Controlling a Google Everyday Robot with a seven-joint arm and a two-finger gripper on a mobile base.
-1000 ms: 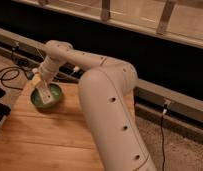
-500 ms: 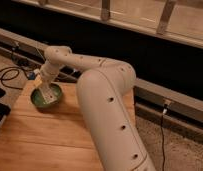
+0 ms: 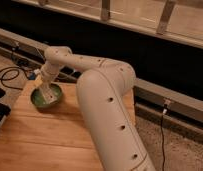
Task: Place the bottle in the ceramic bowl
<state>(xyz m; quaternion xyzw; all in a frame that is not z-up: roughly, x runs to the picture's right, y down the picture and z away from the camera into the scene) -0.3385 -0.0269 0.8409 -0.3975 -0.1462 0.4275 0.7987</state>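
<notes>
My gripper [image 3: 45,91] hung at the left of the frame, just over the ceramic bowl [image 3: 46,97], its fingers pressed together. I could not make out the bottle there, nor whether anything sat between the fingers. The bowl rested on the wooden table [image 3: 40,140]; a black cable [image 3: 6,76] coiled at the far left.

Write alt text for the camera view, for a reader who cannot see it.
A white robot arm reaches across a wooden table, its hand held above a green bowl near the far left corner. Whether the hand holds anything cannot be seen. Black cables lie on the floor beyond.
</notes>
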